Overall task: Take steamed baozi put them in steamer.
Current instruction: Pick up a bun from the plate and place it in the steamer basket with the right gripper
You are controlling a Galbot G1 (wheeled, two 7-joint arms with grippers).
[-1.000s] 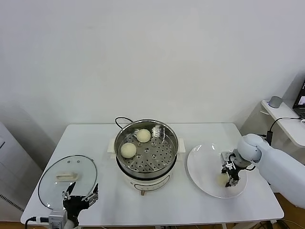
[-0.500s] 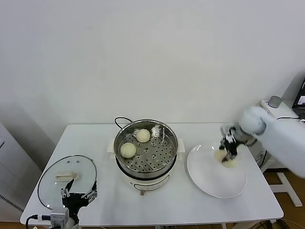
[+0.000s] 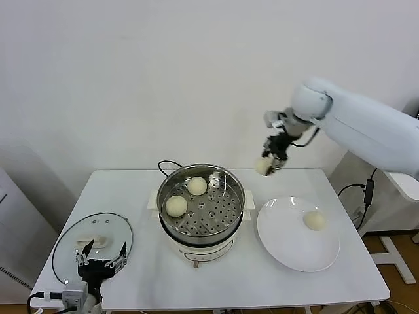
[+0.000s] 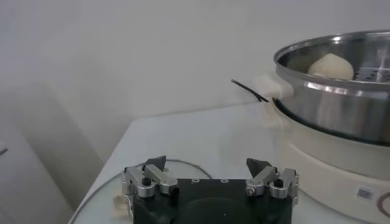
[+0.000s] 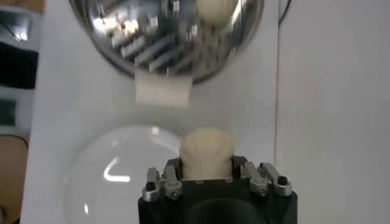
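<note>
Right gripper raised high, above gap between round shiny steel steamer rim and flat white plate, fingers clamped on pale cream round baozi. Two baozi in steamer's left half; right half bare. One baozi on plate. Left gripper parked, fingers spread wide, holding nothing, over round glass lid near table's left front edge.

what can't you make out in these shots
- Right end effector: in the right wrist view the bun hides how its fingers sit on it.
- Steamer: cut off by the left wrist view's edge.
- Lid: near rim hidden behind the left end effector in the head view.
</note>
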